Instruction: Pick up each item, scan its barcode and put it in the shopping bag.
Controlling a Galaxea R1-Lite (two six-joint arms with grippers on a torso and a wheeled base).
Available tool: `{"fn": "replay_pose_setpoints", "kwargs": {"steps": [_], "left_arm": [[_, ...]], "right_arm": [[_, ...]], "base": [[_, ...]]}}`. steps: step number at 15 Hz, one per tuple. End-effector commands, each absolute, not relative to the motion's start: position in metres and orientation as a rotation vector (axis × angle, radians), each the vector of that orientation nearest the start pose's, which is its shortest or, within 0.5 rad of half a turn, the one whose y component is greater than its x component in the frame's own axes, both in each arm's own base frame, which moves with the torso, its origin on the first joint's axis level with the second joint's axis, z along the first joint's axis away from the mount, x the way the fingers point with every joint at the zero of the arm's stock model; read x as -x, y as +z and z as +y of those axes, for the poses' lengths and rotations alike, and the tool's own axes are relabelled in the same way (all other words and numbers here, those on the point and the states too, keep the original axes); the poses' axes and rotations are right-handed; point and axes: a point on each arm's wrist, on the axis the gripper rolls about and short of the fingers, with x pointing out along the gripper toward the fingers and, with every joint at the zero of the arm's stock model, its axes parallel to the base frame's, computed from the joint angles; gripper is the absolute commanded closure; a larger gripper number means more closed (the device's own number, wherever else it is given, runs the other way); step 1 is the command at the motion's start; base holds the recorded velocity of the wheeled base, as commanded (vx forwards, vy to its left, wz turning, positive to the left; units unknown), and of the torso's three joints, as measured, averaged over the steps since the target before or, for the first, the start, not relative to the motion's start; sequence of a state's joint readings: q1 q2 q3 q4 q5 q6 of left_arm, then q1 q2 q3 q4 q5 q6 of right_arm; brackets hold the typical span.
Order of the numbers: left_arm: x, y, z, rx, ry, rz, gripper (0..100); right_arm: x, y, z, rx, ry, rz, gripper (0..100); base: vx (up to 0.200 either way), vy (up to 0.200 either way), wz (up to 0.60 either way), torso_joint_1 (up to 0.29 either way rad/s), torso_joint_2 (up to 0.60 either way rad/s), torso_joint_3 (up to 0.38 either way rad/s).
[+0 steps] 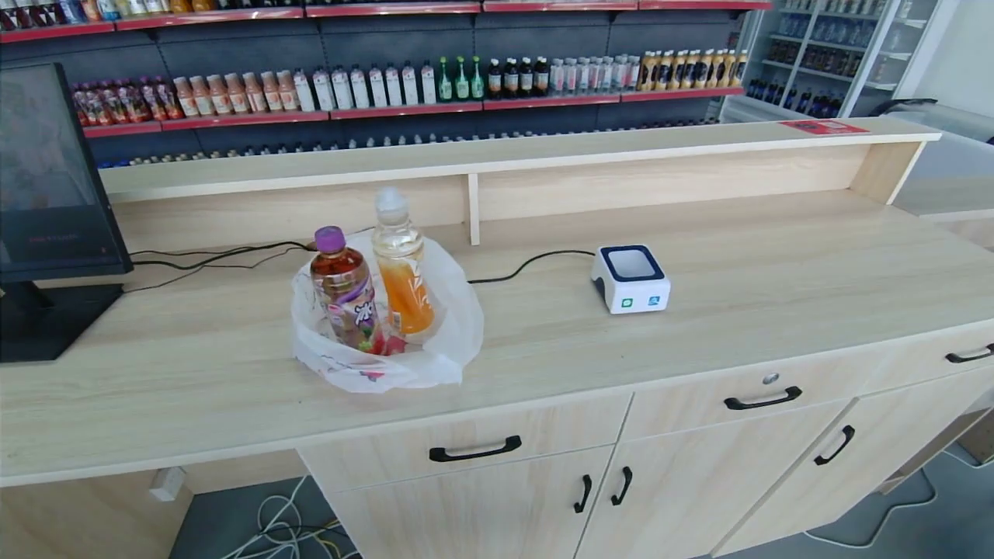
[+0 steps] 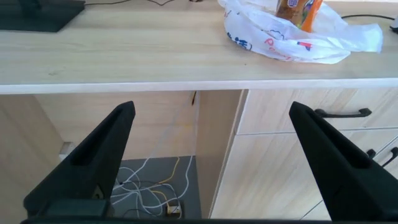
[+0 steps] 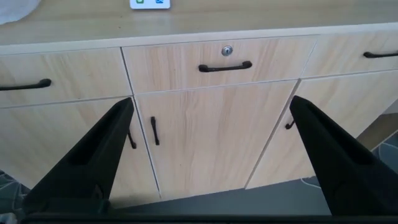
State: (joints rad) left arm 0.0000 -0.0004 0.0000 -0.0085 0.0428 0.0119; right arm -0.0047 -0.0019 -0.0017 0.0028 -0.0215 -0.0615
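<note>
The purple-capped bottle (image 1: pixel 344 289) and orange bottle (image 1: pixel 401 264) stand upright in the shopping bag (image 1: pixel 439 345) on the desk (image 1: pixel 699 334), left of the scanner (image 1: pixel 630 279), so packing looks finished. The left tool (image 2: pixel 210 107) and right tool (image 3: pixel 210 101) hang below the desk edge, wide open and empty.

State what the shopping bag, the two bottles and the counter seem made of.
Crumpled white shopping bag: thin plastic film, translucent, wrinkled. Purple-capped brown bottle and white-capped orange bottle: clear glossy plastic, apparently. Pale counter: wood-grain, likely laminate, matte.
</note>
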Motion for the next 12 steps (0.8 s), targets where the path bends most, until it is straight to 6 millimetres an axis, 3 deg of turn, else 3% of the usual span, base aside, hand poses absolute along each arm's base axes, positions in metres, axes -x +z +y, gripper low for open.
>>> {"fn": "replay_pose_setpoints", "kwargs": {"steps": [1, 4, 7, 10, 12], "left_arm": [[0.0228, 0.0764, 0.0010, -0.012, 0.043, -0.009, 0], [0.0228, 0.0764, 0.0010, -0.012, 0.043, -0.009, 0], [0.0228, 0.0764, 0.0009, -0.012, 0.045, -0.009, 0], [0.0228, 0.0764, 0.0009, -0.007, 0.045, -0.009, 0], [0.0228, 0.0764, 0.0010, -0.006, 0.043, -0.009, 0]], "right_arm": [[0.0229, 0.0756, -0.0004, 0.061, -0.026, 0.002, 0], [0.0230, 0.0760, -0.0004, 0.071, -0.026, 0.001, 0], [0.0229, 0.0756, -0.0003, 0.071, -0.024, 0.002, 0], [0.0229, 0.0756, -0.0004, 0.060, -0.026, 0.002, 0], [0.0229, 0.0756, -0.0004, 0.052, -0.026, 0.002, 0]], "base": [[0.000, -0.200, 0.00, 0.002, 0.00, 0.002], [0.000, -0.200, 0.00, 0.002, 0.00, -0.002], [0.000, -0.200, 0.60, 0.005, 0.00, 0.004], [0.000, -0.200, 0.00, 0.002, 0.01, 0.002], [-0.200, 0.000, 0.00, 0.000, 0.00, 0.002]]}}
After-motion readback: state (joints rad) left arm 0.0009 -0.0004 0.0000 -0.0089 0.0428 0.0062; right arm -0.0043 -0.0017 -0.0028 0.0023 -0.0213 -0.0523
